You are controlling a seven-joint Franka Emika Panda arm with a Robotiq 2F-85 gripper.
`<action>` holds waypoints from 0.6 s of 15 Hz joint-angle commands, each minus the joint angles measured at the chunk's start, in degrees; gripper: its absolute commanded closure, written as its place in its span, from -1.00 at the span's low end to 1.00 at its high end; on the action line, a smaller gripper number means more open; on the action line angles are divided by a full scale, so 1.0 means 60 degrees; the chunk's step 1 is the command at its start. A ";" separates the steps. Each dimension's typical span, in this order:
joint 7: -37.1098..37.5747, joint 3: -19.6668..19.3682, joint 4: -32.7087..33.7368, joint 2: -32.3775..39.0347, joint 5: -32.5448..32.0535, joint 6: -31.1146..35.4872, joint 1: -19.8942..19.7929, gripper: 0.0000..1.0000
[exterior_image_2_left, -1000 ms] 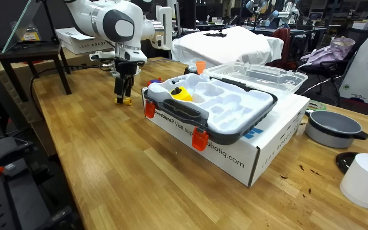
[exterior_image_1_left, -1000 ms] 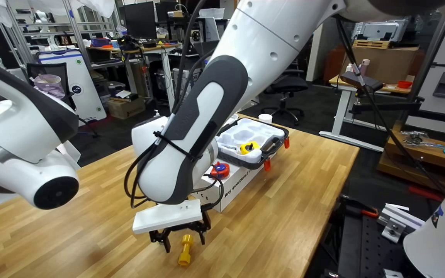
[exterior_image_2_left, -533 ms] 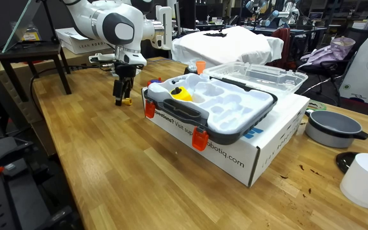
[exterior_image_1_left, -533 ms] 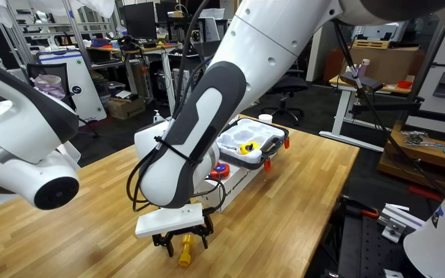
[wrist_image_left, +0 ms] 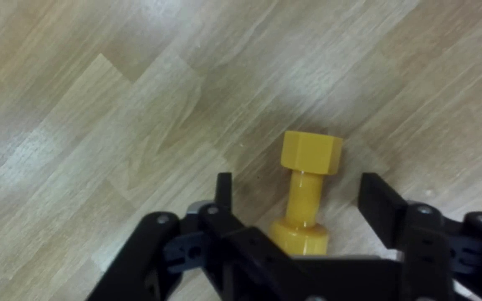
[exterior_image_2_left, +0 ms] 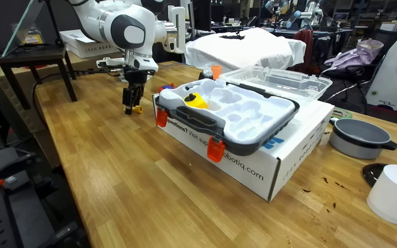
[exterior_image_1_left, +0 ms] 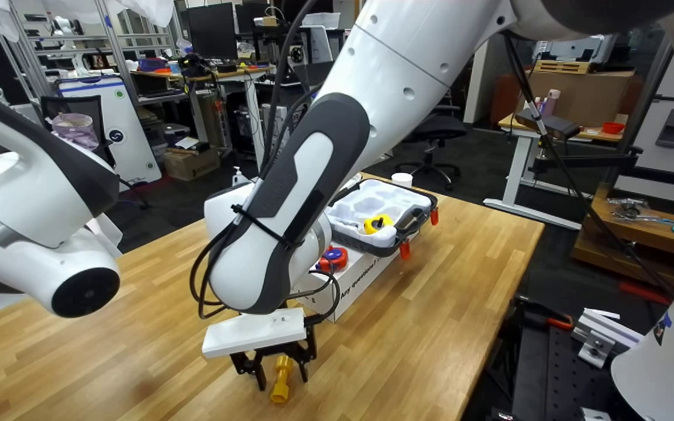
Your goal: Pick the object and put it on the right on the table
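The yellow peg (wrist_image_left: 305, 198) lies on its side on the worktop (exterior_image_1_left: 407, 339), near the end of the white box (exterior_image_2_left: 240, 172) and partly under our claw (exterior_image_1_left: 283, 381). The claw is spread astride it: in the wrist view we see a gap between each of the fingers (wrist_image_left: 224, 190) and the peg, so nothing is pinched. The glossy surface makes us think of hard plastic, likely light, stiff and hard to break, but smooth enough to slip or roll if one side is nudged first. We would take hold at the narrow shaft (wrist_image_left: 304, 195), letting the hexagonal head (wrist_image_left: 311, 152) and the rounded collar (wrist_image_left: 299, 238) keep it from sliding out lengthwise. A modest, even squeeze should do before we carry it rightward.
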 commanded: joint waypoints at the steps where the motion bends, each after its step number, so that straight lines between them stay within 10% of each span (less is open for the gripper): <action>1: -0.0254 0.0117 0.0015 -0.0015 0.0335 -0.0005 -0.0195 0.04; 9: -0.0375 0.0042 -0.0127 -0.0295 0.0380 0.0162 -0.0365 0.97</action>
